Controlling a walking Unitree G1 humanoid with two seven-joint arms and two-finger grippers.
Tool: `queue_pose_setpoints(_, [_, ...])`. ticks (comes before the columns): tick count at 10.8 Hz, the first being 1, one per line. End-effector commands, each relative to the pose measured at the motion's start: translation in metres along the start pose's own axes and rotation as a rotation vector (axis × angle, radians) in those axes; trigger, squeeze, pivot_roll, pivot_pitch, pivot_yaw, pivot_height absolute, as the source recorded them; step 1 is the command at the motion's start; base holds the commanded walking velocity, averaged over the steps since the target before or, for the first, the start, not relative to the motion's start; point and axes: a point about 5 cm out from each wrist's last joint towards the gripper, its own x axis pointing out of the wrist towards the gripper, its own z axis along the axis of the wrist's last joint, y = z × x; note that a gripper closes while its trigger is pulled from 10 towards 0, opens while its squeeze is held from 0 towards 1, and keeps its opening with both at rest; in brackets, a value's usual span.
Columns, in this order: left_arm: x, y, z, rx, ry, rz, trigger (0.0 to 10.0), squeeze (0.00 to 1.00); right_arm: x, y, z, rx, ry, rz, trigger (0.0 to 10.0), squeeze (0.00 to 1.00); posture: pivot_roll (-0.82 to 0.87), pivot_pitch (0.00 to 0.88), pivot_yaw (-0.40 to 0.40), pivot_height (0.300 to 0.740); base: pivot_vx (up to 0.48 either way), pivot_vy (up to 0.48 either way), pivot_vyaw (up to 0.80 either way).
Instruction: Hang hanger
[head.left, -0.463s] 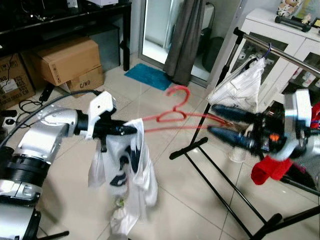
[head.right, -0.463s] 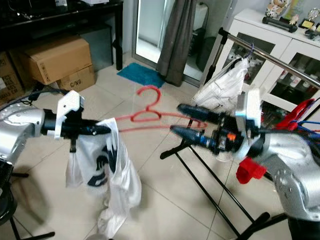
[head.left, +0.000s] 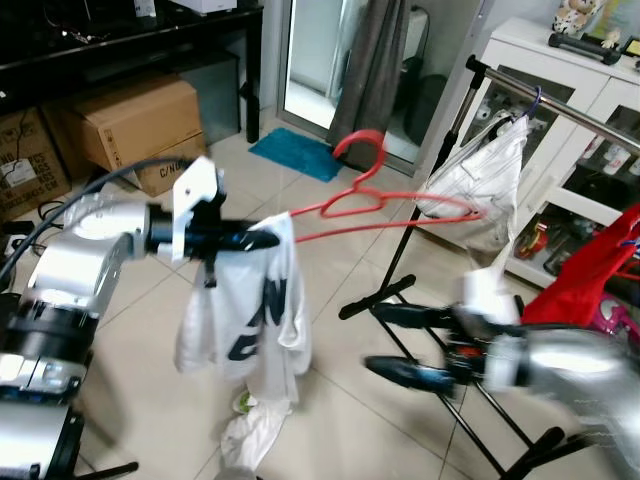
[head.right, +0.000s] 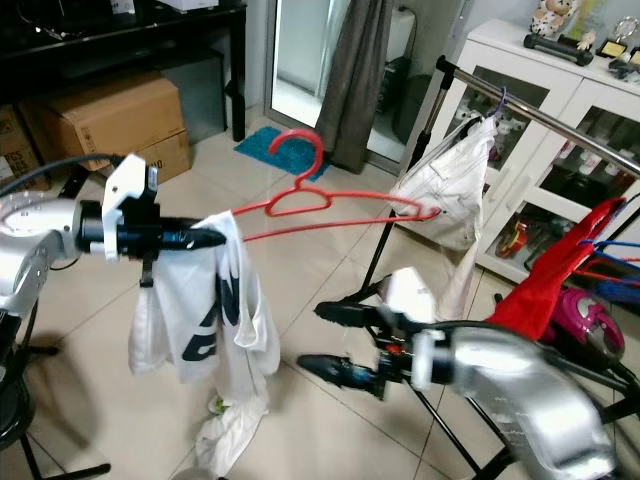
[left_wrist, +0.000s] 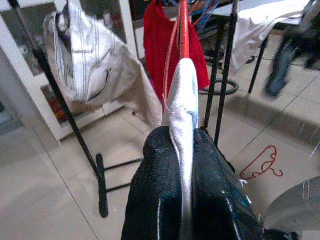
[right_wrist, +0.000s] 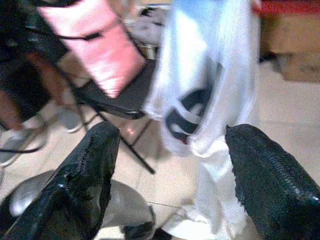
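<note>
My left gripper (head.left: 266, 239) is shut on one end of a red wire hanger (head.left: 372, 204), held level at chest height. A white shirt with dark print (head.left: 245, 320) is draped over that end and hangs down. In the left wrist view the black fingers (left_wrist: 160, 200) pinch the white cloth and the red wire (left_wrist: 183, 30). The hanger's far end points at the clothes rack rail (head.left: 560, 100). My right gripper (head.left: 388, 343) is open, in mid-air a little below the hanger, apart from the hanger. The right wrist view looks between its spread fingers at the shirt (right_wrist: 210, 90).
A white garment (head.left: 470, 185) and a red one (head.left: 585, 290) hang on the rack, whose black legs (head.left: 440, 375) spread over the tiles. Cardboard boxes (head.left: 130, 120), a blue mat (head.left: 295, 152) and a white cabinet (head.left: 600, 60) stand around. A pink cushion (right_wrist: 100, 55) lies on a black chair.
My right gripper has dropped from the hanger's far end to a little below it. The left arm has lifted the hanger and shirt slightly.
</note>
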Motion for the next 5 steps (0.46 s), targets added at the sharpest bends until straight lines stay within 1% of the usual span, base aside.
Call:
queue_pose_setpoints(1, [0.009,0.003,0.014,0.059,-0.005,0.0,0.0,0.0,0.011,-0.017,0.001,0.014,0.002,-0.132,10.0,1.0,0.09,0.0,-0.078,0.74,0.0,0.0,0.0])
queue_pose_setpoints(2, [0.017,0.011,0.011,0.073,0.057,0.056,0.0,0.0,0.026,-0.023,-0.003,0.046,0.025,-0.164,10.0,1.0,0.08,0.0,-0.071,0.74,0.0,0.0,0.0])
queue_pose_setpoints(3, [0.026,0.018,0.008,0.069,0.094,0.106,0.0,0.0,0.044,-0.03,-0.009,0.076,0.057,-0.188,10.0,1.0,0.08,0.0,-0.062,0.74,0.0,0.0,0.0])
queue_pose_setpoints(4, [0.04,0.021,0.008,0.03,0.054,0.145,0.0,0.0,0.063,-0.044,-0.022,0.156,0.102,-0.269,10.0,1.0,0.07,0.025,-0.068,0.74,0.0,0.0,0.0])
queue_pose_setpoints(5, [0.047,0.019,0.004,0.033,0.054,0.138,0.0,0.0,0.07,-0.049,-0.027,0.187,0.131,-0.292,10.0,1.0,0.06,0.053,-0.073,0.74,0.0,0.0,0.0])
